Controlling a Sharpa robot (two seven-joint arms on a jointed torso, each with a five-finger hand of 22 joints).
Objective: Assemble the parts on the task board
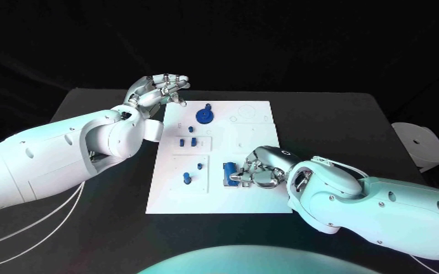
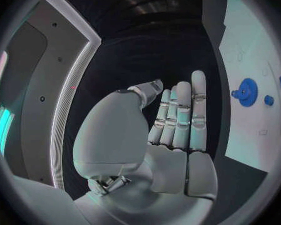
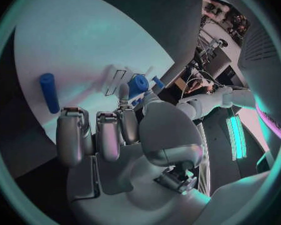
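The white task board (image 1: 256, 201) lies mid-table. My right hand (image 1: 261, 169) rests low over its near right part, a fingertip and the thumb closed around a blue cylinder (image 1: 229, 174) that sits beside a small white holder; the same cylinder (image 3: 138, 85) shows between the fingertip and thumb in the right wrist view, the other fingers (image 3: 72, 135) curled. A second blue rod (image 3: 48, 91) lies loose on the board. My left hand (image 1: 160, 90) hovers off the board's far left corner, fingers (image 2: 181, 115) straight, holding nothing. A blue gear (image 1: 206, 115) stands at the far end; the gear (image 2: 247, 91) is clear of that hand.
Small blue pegs (image 1: 186, 141) stand mid-board and more pegs (image 1: 188, 177) near the left edge. A white round object (image 1: 416, 137) sits at the table's right edge. Bare black table (image 1: 329, 115) surrounds the board.
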